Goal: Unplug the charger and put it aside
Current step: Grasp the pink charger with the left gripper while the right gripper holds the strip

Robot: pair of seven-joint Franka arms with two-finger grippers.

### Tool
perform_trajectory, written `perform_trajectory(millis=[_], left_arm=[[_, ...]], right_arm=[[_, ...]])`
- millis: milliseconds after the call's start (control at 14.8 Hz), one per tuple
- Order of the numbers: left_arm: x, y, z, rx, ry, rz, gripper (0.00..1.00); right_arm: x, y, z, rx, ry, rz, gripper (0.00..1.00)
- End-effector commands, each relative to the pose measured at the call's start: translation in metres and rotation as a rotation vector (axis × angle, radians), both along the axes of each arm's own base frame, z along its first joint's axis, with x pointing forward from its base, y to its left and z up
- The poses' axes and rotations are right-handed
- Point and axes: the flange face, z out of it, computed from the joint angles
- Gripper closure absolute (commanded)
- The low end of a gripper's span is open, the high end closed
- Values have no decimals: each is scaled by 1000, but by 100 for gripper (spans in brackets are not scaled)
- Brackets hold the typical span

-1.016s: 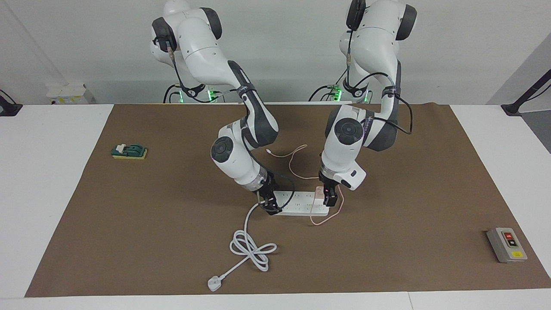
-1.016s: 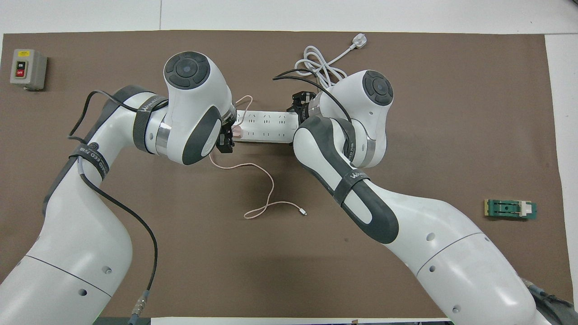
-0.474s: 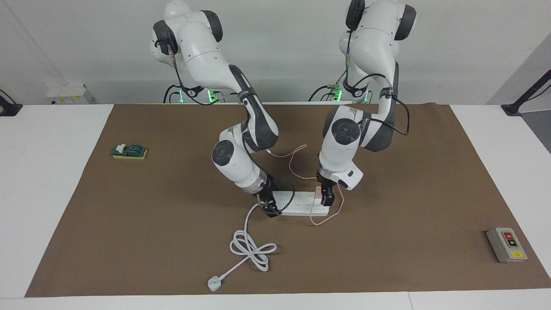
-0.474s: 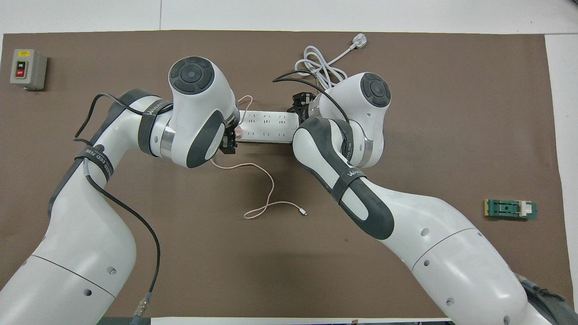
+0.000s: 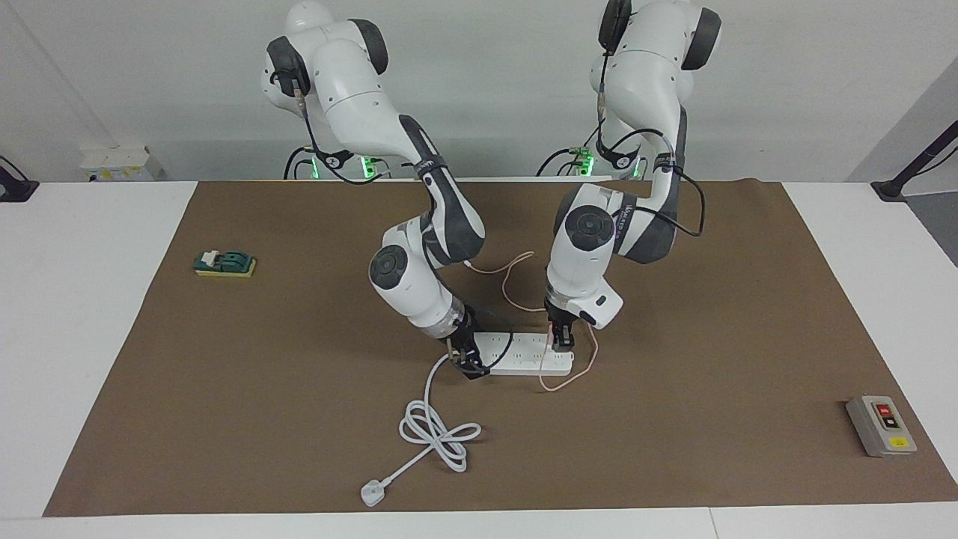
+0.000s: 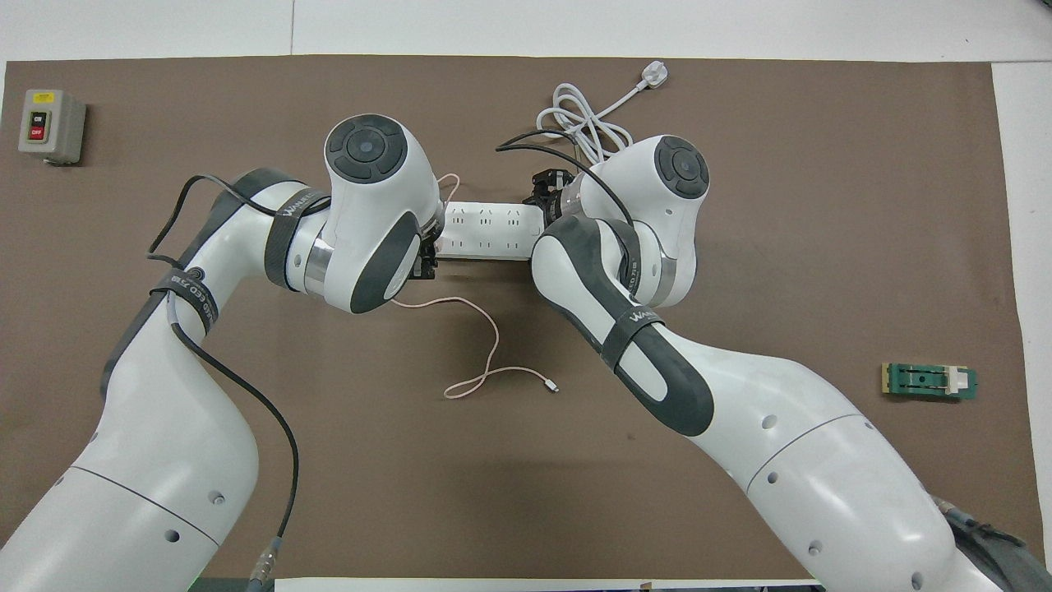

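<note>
The white power strip (image 5: pixel 524 353) (image 6: pixel 489 230) lies mid-table. The charger sits at the strip's end toward the left arm, and my left gripper (image 5: pixel 563 340) (image 6: pixel 427 256) is down on it, hiding the pink cube in both views. Its thin pink cable (image 5: pixel 516 288) (image 6: pixel 493 345) loops over the mat nearer to the robots and ends in a small connector (image 6: pixel 554 387). My right gripper (image 5: pixel 468 361) (image 6: pixel 546 185) is clamped on the strip's other end, where the thick white cord leaves it.
The thick white cord (image 5: pixel 438 430) (image 6: pixel 579 115) coils farther from the robots and ends in a white plug (image 5: pixel 370 492). A grey switch box (image 5: pixel 881 425) (image 6: pixel 51 125) lies toward the left arm's end. A green block (image 5: pixel 224 263) (image 6: pixel 930 381) lies toward the right arm's end.
My left gripper has shifted a little along the strip and settled over the charger, which showed beside it before. The right gripper has stayed on the strip's cord end.
</note>
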Motion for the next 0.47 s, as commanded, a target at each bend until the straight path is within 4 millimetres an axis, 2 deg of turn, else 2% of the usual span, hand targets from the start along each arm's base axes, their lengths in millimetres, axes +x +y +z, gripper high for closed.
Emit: perform_trajectory(millis=[0, 271, 406], left_arm=[[-3, 3, 1, 34, -31, 10, 34], [-2, 4, 0, 39, -36, 15, 35], [-2, 4, 0, 39, -38, 14, 41]], right_arm=[[-4, 15, -16, 10, -55, 0, 100], [-1, 7, -17, 19, -44, -16, 100], [0, 5, -18, 35, -39, -27, 100]])
